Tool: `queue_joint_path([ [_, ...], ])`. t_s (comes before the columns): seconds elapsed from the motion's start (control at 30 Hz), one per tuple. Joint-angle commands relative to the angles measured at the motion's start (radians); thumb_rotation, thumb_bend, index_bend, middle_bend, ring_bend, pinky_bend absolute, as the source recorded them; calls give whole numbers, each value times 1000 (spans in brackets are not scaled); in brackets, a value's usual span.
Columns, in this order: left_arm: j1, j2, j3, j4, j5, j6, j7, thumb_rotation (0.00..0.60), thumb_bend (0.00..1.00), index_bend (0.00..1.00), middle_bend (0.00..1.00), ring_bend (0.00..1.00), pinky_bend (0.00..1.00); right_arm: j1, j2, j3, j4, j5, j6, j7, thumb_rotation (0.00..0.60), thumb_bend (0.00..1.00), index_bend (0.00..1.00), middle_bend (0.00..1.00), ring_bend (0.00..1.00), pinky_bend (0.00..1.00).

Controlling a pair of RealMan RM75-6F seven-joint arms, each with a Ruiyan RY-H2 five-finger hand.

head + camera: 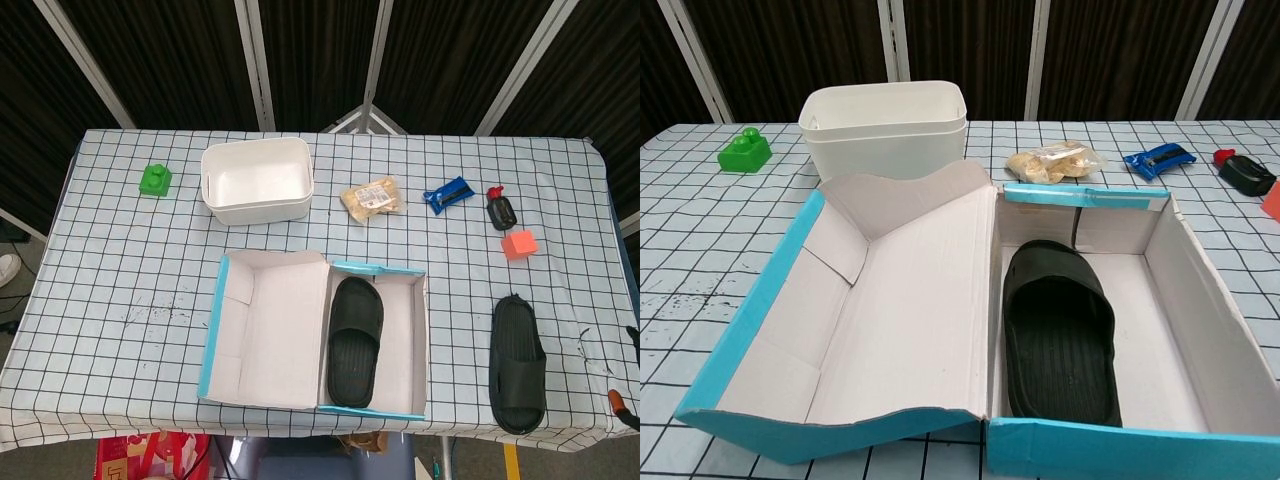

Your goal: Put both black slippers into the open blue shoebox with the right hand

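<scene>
The open blue shoebox (pixel 375 269) lies near the table's front edge, its lid folded out to the left. One black slipper (pixel 354 340) lies inside the box on the left side of its floor, and the chest view shows this slipper (pixel 1060 330) strap side up in front of the box's back rim (pixel 1085 196). The other black slipper (pixel 518 364) lies on the checked cloth to the right of the box. Only a dark sliver of my right hand (pixel 633 336) shows at the head view's right edge, away from that slipper; how its fingers lie is hidden. My left hand appears in neither view.
A white tub (pixel 257 180) and a green block (pixel 155 180) stand at the back left. A snack bag (pixel 372 198), a blue packet (pixel 446 194), a small black-and-red item (pixel 499 211) and an orange-red cube (pixel 519 245) lie behind and right of the box.
</scene>
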Motion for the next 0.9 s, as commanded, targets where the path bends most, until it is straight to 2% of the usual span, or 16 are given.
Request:
queue_joint_path([
  [0.03,0,0,3,-4,5,0,5,600,447,68,0,0,16,-15,-32,-23,23,-35,6,18,600,327,80,102,109,11],
  [0.2,-3,0,7,-3,12,-5,9,600,446,68,0,0,16,-21,-82,-49,48,-89,5,3,600,308,61,95,102,10],
  [0.43,-5,-1,1,-1,-2,-10,12,600,446,68,0,0,16,-6,-149,-59,83,-133,-20,-4,600,309,60,94,101,11],
  [0.9,-2,2,-4,-1,-15,-10,5,600,446,68,0,0,16,-15,-233,-109,108,-206,-37,-56,600,308,60,82,91,8],
])
